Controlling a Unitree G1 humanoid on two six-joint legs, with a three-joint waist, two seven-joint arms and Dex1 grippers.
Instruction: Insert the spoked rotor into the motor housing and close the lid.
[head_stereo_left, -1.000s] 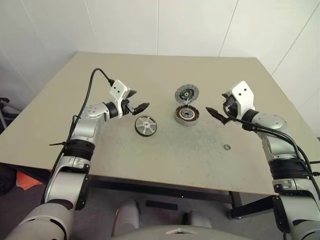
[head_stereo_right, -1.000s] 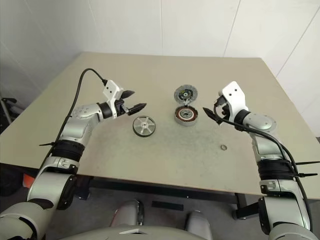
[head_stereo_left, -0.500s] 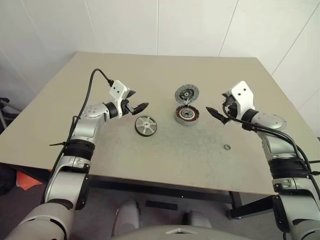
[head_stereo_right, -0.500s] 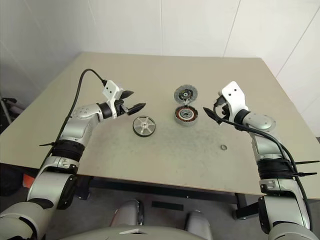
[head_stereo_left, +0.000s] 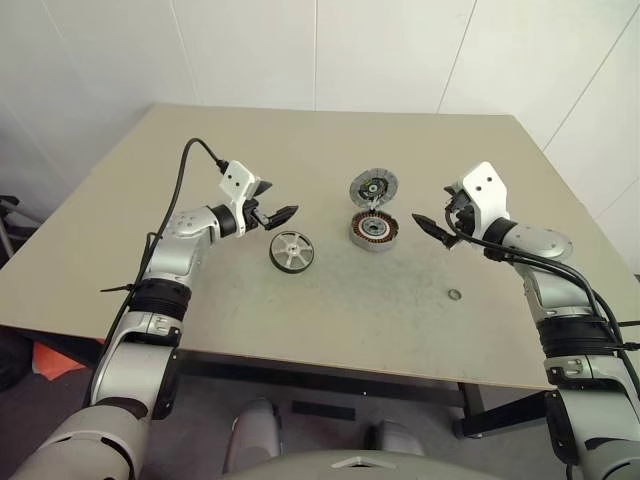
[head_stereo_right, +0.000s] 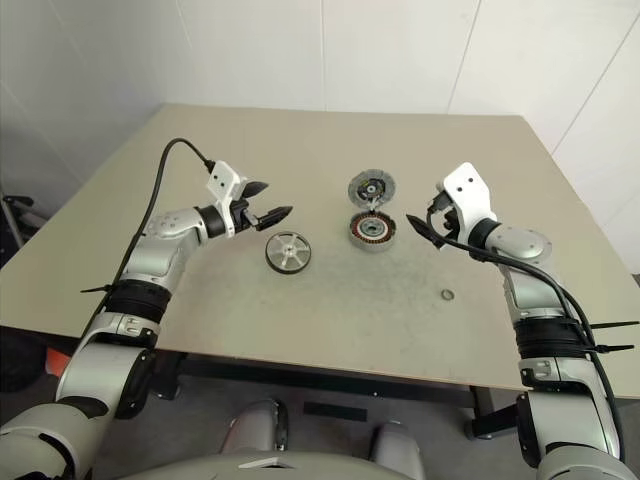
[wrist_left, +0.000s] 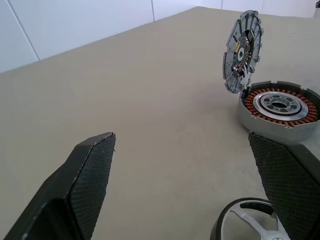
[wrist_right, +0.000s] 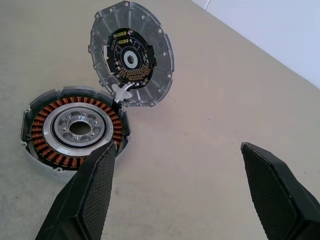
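The spoked rotor lies flat on the table, a silver wheel with a dark rim. Just beyond it and to its left hovers my left gripper, open and holding nothing, with the rotor's rim low between its fingers in the left wrist view. The motor housing stands to the right of the rotor, its copper windings exposed. The lid stands tilted up at the housing's far edge, its dark inner face showing. My right gripper hangs open and empty just right of the housing.
A tiny metal ring lies on the beige table toward the front right. White walls stand behind the table's far edge. A black cable loops off my left wrist.
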